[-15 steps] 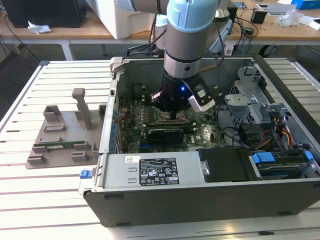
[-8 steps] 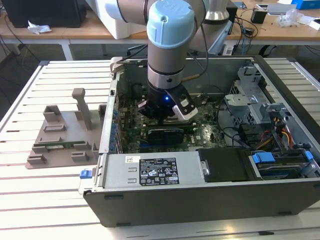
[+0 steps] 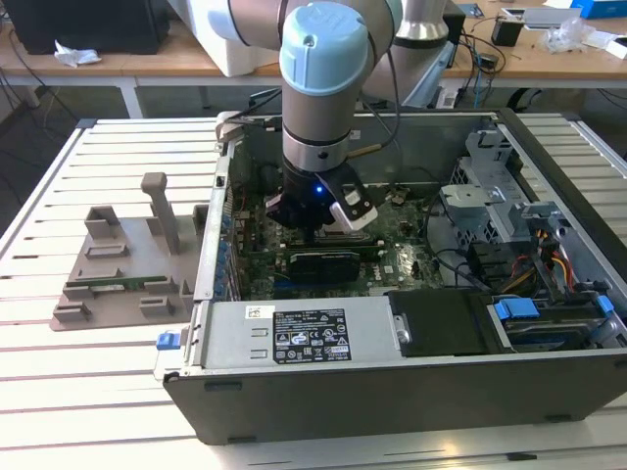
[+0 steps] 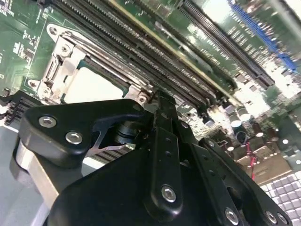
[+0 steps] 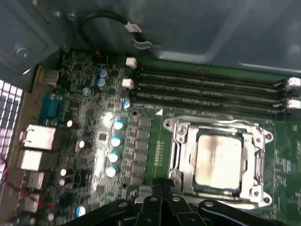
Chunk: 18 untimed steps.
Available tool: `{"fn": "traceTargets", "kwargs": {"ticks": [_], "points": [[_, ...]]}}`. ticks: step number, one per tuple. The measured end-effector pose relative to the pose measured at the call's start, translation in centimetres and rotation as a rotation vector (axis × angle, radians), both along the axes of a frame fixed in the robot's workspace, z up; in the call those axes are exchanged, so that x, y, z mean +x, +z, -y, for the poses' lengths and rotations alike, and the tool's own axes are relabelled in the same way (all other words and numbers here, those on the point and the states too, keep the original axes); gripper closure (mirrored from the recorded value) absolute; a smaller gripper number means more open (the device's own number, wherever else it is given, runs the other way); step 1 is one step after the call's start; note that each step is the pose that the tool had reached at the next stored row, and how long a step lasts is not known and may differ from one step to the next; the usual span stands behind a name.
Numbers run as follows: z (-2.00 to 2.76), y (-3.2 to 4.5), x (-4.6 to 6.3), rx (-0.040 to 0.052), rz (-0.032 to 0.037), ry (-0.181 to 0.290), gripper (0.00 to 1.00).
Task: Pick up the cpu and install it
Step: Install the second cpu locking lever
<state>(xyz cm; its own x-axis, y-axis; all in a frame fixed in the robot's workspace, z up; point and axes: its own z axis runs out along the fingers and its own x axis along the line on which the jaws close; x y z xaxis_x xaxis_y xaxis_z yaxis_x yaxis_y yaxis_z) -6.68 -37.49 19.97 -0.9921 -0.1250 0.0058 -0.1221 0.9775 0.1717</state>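
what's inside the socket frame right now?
The cpu lies in the metal socket frame on the motherboard, pale top facing up. Its underside and the contacts beneath are covered. The gripper sits beside the frame.

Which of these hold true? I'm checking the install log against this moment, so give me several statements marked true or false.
1. The square silver-topped cpu sits in its metal-framed socket on the green motherboard. True.
2. The black tool grips the cpu. False: it hangs beside the socket, and the cpu lies apart from it.
3. The arm reaches into the open grey computer case. True.
4. The grey moulded plastic tray lies inside the case. False: it rests outside, on the exterior view's left.
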Motion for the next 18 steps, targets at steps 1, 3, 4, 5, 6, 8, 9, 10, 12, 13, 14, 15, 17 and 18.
{"fn": "traceTargets", "kwargs": {"ticks": [1, 3, 4, 5, 6, 8, 9, 10, 12, 13, 14, 15, 17, 18], "points": [[-0.02, -0.16, 0.0, 0.001, -0.0006, 0.0, 0.89], [-0.04, -0.25, 0.0, 0.0031, 0.0, 0.0, 0.89], [-0.07, 0.11, 0.0, 0.0058, 0.0026, 0.0, 0.89], [-0.07, 0.56, 0.0, 0.0054, 0.0021, 0.0, 0.89], [-0.05, 1.47, 0.0, 0.0039, 0.0012, 0.0, 0.89], [-0.5, 1.66, 1.0, 0.0013, -0.0038, 0.0, 0.89], [-0.7, 1.66, 1.5, -0.0014, -0.0068, 0.0, 0.89], [-0.85, 1.66, 1.8, -0.0041, -0.0087, 0.0, 0.89], [-1.35, 1.59, 3.0, -0.0144, -0.0161, 0.0, 0.89], [-1.51, 1.57, 3.4, -0.0189, -0.0184, 0.0, 0.89], [-1.84, 1.5, 4.1, -0.0291, -0.0227, 0.0, 0.89], [-2.19, 1.42, 4.6, -0.0409, -0.0255, 0.0, 0.89], [-2.75, 1.33, 5.1, -0.0635, -0.0274, 0.0, 0.89], [-3.03, 1.31, 5.3, -0.0754, -0.0279, -0.001, 0.89]]}}
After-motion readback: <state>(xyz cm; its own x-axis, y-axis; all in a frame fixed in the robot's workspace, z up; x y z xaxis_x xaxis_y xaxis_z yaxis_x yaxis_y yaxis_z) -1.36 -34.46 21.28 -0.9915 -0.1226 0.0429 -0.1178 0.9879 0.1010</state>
